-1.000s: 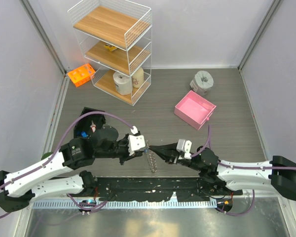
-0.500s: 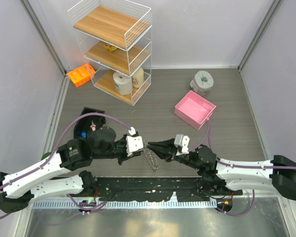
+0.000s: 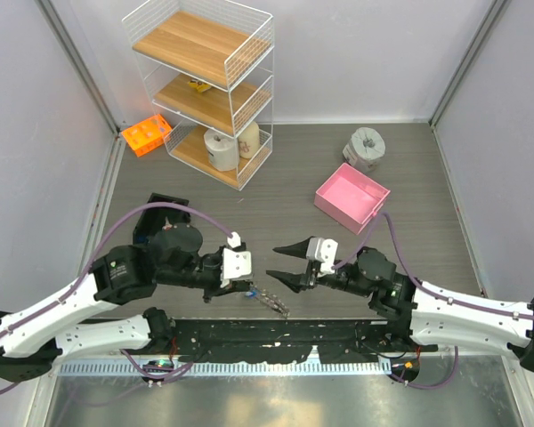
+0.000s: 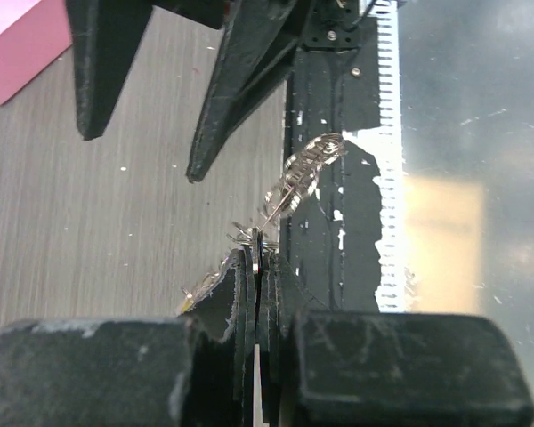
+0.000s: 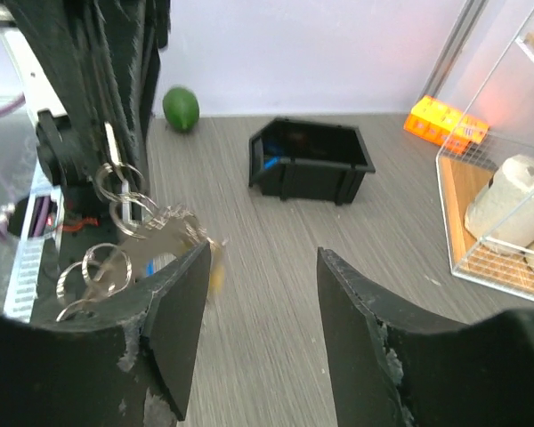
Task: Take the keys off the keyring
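The keyring [image 3: 269, 299] hangs high over the table's [image 3: 285, 205] near edge, around 6 o'clock in the overhead view. It trails toward 4 o'clock from the left gripper [image 3: 248, 288], whose fingers [image 4: 249, 285] are pressed together, pinching one loop of it. The keys [image 5: 173, 234] bunch beside that grip; they are blurred, with only silvery metal and a yellowish smear to tell. At 2 o'clock of the ring, the right gripper [image 3: 283, 264] stands spread, touching nothing, just apart from the metal. A black bin [image 5: 310, 158] sits at 10 o'clock, mostly behind the left arm. A pink box [image 3: 351, 196] lies toward 1 o'clock, a grey tape roll [image 3: 366, 147] beyond it. A wire shelf [image 3: 205, 84] stands at 11 o'clock.
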`<act>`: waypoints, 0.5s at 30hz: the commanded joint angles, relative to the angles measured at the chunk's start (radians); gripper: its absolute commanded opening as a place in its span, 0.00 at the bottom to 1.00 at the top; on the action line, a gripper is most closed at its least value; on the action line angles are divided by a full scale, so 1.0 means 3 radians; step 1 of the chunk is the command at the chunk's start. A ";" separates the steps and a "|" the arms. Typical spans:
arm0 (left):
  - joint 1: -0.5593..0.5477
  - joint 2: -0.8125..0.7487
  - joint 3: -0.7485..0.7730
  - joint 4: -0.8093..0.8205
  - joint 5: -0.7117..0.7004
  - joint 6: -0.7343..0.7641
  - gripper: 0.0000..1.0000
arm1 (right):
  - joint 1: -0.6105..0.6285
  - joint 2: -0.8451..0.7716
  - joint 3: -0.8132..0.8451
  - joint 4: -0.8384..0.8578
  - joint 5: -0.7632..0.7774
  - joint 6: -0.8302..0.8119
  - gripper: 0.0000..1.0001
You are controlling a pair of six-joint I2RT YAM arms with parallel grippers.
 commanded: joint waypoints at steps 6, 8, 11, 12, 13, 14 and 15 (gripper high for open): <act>-0.0030 0.0099 0.0368 -0.0293 0.0472 0.0082 0.00 | -0.0044 -0.0011 0.0646 -0.1308 -0.0745 -0.0379 0.57; -0.0030 0.0084 0.0384 -0.0293 0.0539 0.0107 0.00 | -0.0039 -0.0006 0.0743 -0.1365 -0.0883 -0.0400 0.58; -0.0030 0.0084 0.0404 -0.0293 0.0580 0.0133 0.00 | -0.0039 0.0030 0.0855 -0.1441 -0.1072 -0.0400 0.57; -0.0030 0.0094 0.0424 -0.0308 0.0600 0.0143 0.00 | -0.0039 0.0075 0.0916 -0.1457 -0.1148 -0.0395 0.56; -0.0030 0.0104 0.0440 -0.0324 0.0611 0.0143 0.00 | -0.0044 0.0121 0.0973 -0.1487 -0.1179 -0.0395 0.55; -0.0025 0.0125 0.0455 -0.0349 0.0616 0.0143 0.00 | -0.0044 0.0147 0.0994 -0.1503 -0.1230 -0.0389 0.54; -0.0030 0.0140 0.0481 -0.0360 0.0636 0.0153 0.00 | -0.0039 0.0198 0.1034 -0.1513 -0.1261 -0.0384 0.52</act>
